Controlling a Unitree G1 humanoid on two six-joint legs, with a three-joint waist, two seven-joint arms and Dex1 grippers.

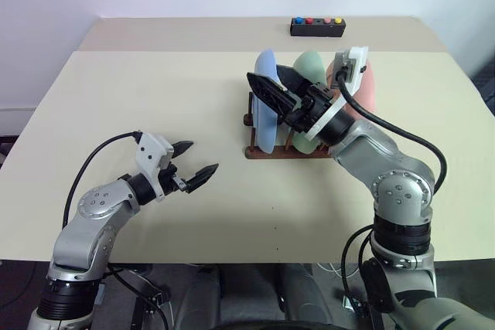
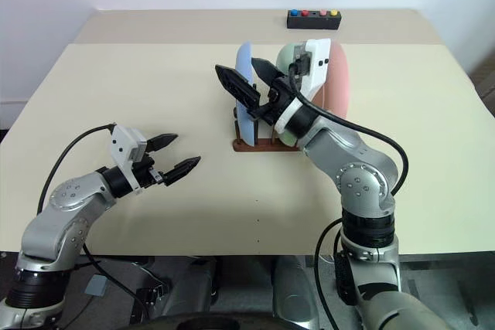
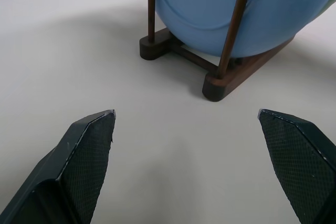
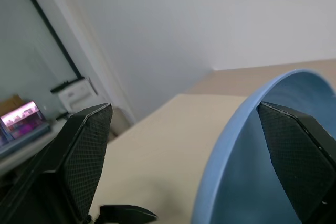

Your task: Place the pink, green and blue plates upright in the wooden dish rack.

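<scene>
The blue plate [image 1: 265, 106], the green plate [image 1: 311, 71] and the pink plate [image 1: 366, 89] all stand upright between the pegs of the wooden dish rack [image 1: 283, 153], right of the table's middle. My right gripper [image 1: 278, 89] is open at the top of the blue plate, one finger on each side of its rim [image 4: 231, 145], touching nothing that I can see. My left gripper [image 1: 198, 159] is open and empty, low over the table to the left of the rack. In the left wrist view it faces the blue plate [image 3: 220, 3] and the rack's end [image 3: 226, 80].
A small black box with coloured buttons [image 1: 317, 27] sits at the table's far edge, behind the rack. The beige table [image 1: 155, 90] stretches bare to the left and front. My right forearm crosses in front of the green and pink plates.
</scene>
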